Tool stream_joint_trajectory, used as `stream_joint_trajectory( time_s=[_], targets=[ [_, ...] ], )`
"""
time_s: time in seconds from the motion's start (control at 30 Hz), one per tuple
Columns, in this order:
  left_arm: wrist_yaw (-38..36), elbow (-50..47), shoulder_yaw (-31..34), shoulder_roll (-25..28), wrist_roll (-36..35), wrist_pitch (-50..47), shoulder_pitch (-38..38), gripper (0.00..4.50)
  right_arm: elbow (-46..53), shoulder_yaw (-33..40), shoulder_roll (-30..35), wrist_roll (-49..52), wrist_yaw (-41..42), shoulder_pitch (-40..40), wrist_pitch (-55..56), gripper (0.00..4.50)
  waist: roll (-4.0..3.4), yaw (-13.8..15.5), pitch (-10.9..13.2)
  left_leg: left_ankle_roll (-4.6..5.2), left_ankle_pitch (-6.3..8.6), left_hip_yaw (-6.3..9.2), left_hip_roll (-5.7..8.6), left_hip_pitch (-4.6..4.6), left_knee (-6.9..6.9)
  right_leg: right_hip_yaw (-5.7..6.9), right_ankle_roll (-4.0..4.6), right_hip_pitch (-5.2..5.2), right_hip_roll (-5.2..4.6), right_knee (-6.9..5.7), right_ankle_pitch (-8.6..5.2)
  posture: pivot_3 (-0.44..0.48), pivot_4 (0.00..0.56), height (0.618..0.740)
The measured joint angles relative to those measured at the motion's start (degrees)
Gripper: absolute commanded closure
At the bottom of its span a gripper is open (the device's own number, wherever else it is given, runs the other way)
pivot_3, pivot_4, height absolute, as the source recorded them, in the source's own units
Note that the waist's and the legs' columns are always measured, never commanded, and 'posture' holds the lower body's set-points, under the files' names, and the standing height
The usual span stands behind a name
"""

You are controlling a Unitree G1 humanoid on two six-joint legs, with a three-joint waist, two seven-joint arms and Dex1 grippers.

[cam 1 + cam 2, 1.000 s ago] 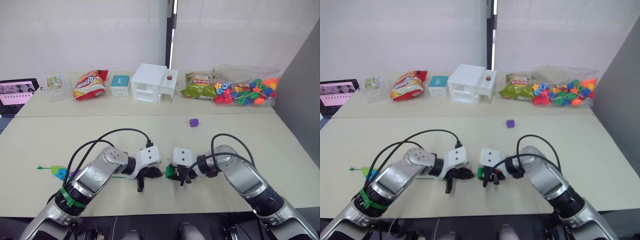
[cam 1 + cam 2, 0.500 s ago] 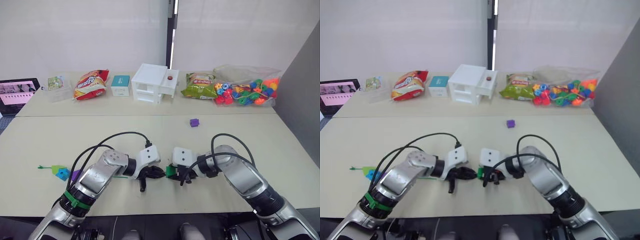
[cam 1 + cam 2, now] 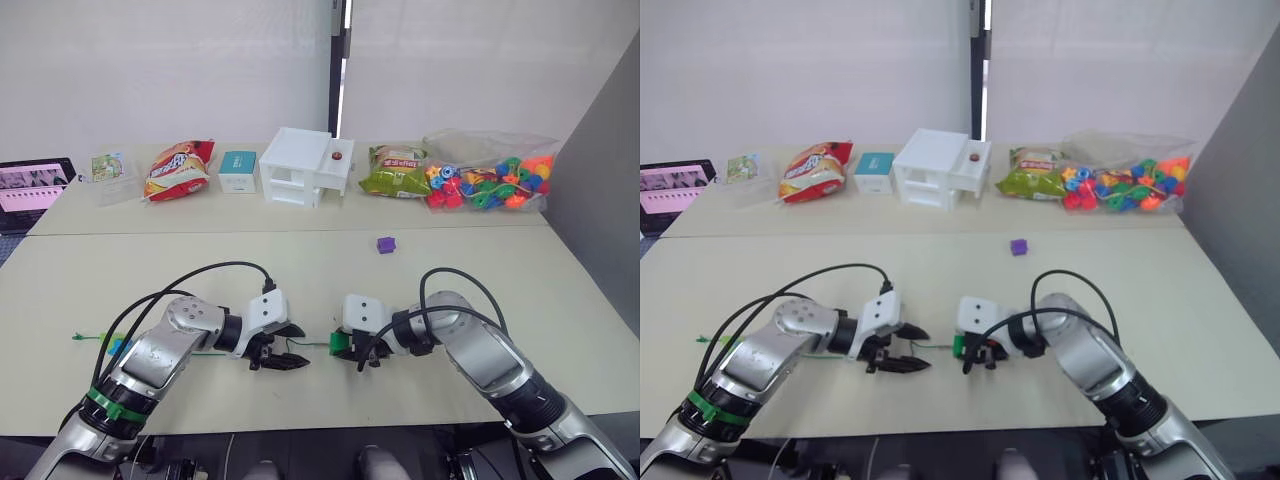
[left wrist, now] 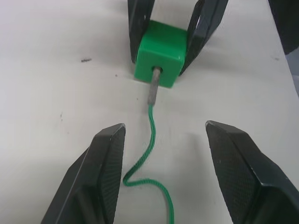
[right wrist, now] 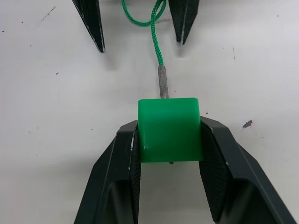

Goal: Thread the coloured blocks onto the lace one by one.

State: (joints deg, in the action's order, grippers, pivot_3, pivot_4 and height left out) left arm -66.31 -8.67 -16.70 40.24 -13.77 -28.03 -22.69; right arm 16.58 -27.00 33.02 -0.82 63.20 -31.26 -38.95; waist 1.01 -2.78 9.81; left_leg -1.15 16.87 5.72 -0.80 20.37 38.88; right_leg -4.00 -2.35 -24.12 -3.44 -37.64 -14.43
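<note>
Beige desk (image 3: 300, 280) is seen under both arms. At its far edge two snack bags, a small teal box, a white drawer box (image 3: 304, 165) and a clear bag of mixed beads (image 3: 490, 183) are lined up, well apart from the work. One purple cube (image 3: 386, 244) lies alone in the middle of the desk. The green cord runs between the two tools. The bright green cube (image 5: 169, 129) is clamped between the fingers of the right tool (image 3: 357, 352). The stiff grey tip of the lace (image 4: 148, 156) is pushed into the hole of the cube. The left tool (image 3: 285, 352) is spread wide and holds nothing; the thin green cord curls on the desk between its fingers.
</note>
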Motion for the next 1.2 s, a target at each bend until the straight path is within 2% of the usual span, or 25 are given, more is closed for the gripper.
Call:
stream_joint_trajectory(
  time_s=[0.1,0.2,0.4,0.77,1.2],
  targets=[
    [0.6,0.8,0.0,-0.1,0.4,1.8,1.1,1.62,0.0,0.0,0.0,0.0,0.0,0.0,0.0,3.32,0.00,0.0,0.0,0.00,0.00,0.00,0.00,0.00,0.00,0.00,0.00,0.01,0.00,0.00,0.00,0.000,0.150,0.740],
    [1.4,1.5,0.0,-1.2,0.5,2.6,1.3,2.46,0.0,0.0,0.0,0.0,0.0,0.0,-0.1,3.32,0.00,0.1,0.0,0.00,0.00,0.00,0.00,0.00,0.00,0.00,0.00,0.02,0.00,0.00,0.00,0.000,0.150,0.740],
    [2.7,2.8,0.0,-2.6,0.5,3.2,1.1,4.47,0.1,0.0,0.0,0.0,-0.1,0.0,-0.2,3.32,0.00,0.1,0.0,0.00,0.00,0.00,0.00,0.00,0.00,0.00,0.00,0.01,0.00,-0.01,0.00,0.000,0.150,0.740],
    [3.2,2.8,-0.4,-4.6,1.1,2.9,0.5,4.47,0.4,0.0,0.0,0.0,-0.3,0.1,-0.6,3.32,0.00,0.1,0.0,0.00,0.00,0.00,0.00,0.01,0.01,0.00,0.00,0.01,0.00,0.00,0.00,0.000,0.150,0.740],
    [3.7,1.9,-3.8,-7.8,3.3,1.4,-2.3,4.47,1.1,0.0,0.2,0.0,-0.9,0.4,-1.2,3.32,0.00,0.1,0.0,0.00,0.00,0.00,0.01,0.00,0.01,0.00,0.00,0.02,0.00,0.00,0.00,0.000,0.150,0.740]
  ],
)
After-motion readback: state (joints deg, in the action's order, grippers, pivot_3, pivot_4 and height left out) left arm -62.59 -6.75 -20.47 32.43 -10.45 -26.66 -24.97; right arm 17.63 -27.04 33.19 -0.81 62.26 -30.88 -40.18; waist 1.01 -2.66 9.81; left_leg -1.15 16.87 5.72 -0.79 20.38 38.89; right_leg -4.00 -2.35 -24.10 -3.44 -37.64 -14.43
